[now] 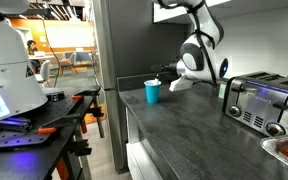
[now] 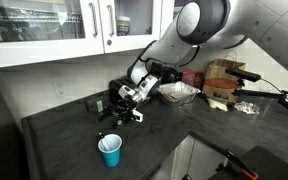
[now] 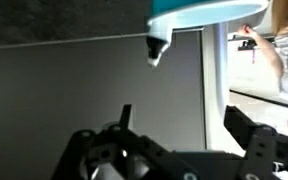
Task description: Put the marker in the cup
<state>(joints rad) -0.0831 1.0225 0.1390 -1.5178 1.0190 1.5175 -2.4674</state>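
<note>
Wrist view: marker [image 3: 156, 48] shows as a short white-grey stub hard up against the rim of the cup [image 3: 209, 10]. Can't tell if they touch. Both sit at top of frame, well apart from the end effector [image 3: 169, 152] at the bottom, whose fingers are spread wide with nothing between them.

In an exterior view: cup [image 1: 152, 91] upright on the dark bench [image 1: 184, 125], end effector [image 1: 169, 83] near it on the right, toaster [image 1: 259, 100] far right. Marker visible as a small white stub at the cup's rim in both exterior views.
</note>
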